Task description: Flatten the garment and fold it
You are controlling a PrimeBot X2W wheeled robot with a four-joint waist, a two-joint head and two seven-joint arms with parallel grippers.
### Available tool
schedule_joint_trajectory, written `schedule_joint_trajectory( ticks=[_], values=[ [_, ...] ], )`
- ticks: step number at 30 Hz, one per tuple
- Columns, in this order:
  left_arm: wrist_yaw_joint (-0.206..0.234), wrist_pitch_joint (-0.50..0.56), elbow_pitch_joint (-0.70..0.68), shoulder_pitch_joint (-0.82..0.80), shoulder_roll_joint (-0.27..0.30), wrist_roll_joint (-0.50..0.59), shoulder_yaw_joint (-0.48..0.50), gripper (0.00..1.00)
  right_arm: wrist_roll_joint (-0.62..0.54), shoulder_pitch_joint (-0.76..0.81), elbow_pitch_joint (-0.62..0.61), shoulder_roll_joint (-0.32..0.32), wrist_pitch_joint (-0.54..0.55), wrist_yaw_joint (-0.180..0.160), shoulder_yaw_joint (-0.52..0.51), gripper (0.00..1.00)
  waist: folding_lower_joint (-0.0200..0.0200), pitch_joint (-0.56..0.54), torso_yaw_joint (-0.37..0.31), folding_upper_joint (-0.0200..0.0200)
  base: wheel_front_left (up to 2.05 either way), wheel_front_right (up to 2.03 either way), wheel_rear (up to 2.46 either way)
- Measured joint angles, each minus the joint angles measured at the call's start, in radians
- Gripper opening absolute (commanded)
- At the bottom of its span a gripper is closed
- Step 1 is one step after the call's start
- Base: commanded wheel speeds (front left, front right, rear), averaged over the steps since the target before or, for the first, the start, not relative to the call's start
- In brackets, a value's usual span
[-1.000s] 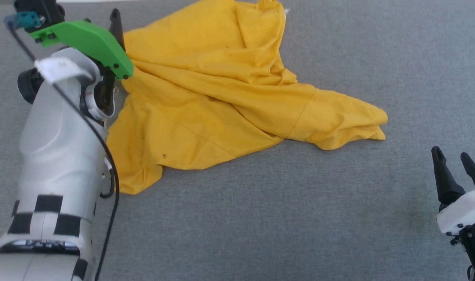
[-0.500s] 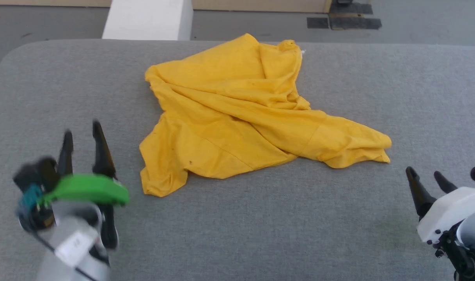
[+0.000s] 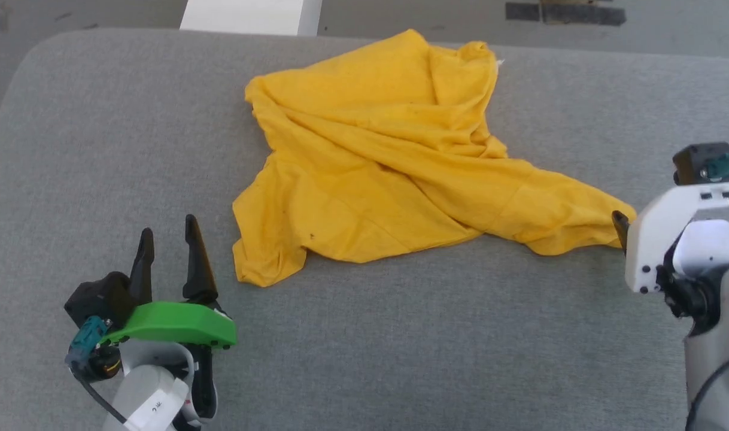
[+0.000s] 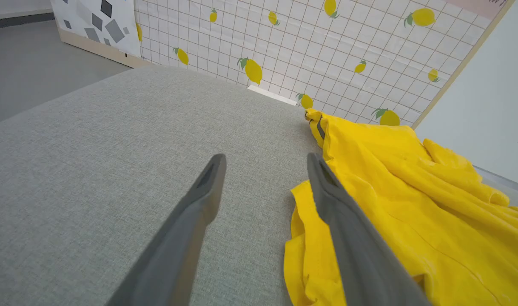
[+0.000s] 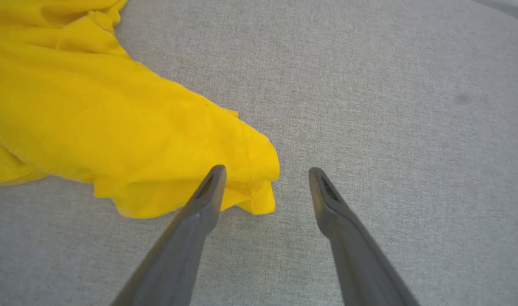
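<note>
Across the middle of the grey desk (image 3: pixel 400 335) lies the garment (image 3: pixel 394 161), crumpled, with twisted folds running out to a pointed right tip. Risk: a pinch at that tip would probably gather several bunched layers, so a pull could drag the whole heap or tighten the twist rather than spread it. Soft cloth may also slip from narrow fingers. Pose: the right end effector (image 5: pixel 267 169) reaches in from the right, jaws wide apart and empty, one finger over the tip's hem and the other over bare desk; contact cannot be told. The left end effector (image 3: pixel 168 224), likewise apart and empty, sits low near the garment's near-left corner, fingers pointing away from the robot.
</note>
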Motion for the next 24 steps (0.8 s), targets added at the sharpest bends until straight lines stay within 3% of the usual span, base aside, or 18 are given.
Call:
schedule_joint_trajectory(
  ticks=[7,13,14,15,20,24],
  values=[
    [-0.010,0.001,0.010,-0.018,-0.003,0.001,-0.021,1.00,-0.012,-0.031,0.116,-0.065,0.099,0.000,0.073,1.00,0.0000,0.043,0.034,0.0000,0.00,0.00,0.00],
    [-0.012,0.003,0.025,-0.027,-0.007,0.001,-0.031,1.00,0.040,-0.034,0.131,-0.124,0.127,-0.001,0.150,1.00,0.0000,0.065,0.054,0.0000,0.00,0.00,0.00],
    [-0.012,0.005,0.027,-0.027,-0.007,0.000,-0.032,1.00,0.054,-0.035,0.130,-0.129,0.128,-0.001,0.154,0.09,0.0000,0.066,0.055,0.0000,0.00,0.00,0.00],
    [-0.012,0.008,0.029,-0.027,-0.007,0.000,-0.034,1.00,0.066,-0.035,0.128,-0.136,0.128,0.000,0.159,0.00,0.0000,0.066,0.055,0.0000,0.00,0.00,0.00],
    [-0.012,0.074,0.023,-0.029,-0.014,-0.032,-0.034,1.00,0.102,-0.032,0.117,-0.136,0.077,0.000,0.139,0.00,0.0000,0.049,0.053,0.0000,0.00,0.00,0.00],
    [0.007,0.310,0.000,-0.050,-0.010,-0.079,-0.076,1.00,0.105,-0.021,0.111,-0.135,0.054,0.000,0.117,0.00,0.0001,0.027,0.052,0.0000,0.00,0.00,0.00]
  ],
)
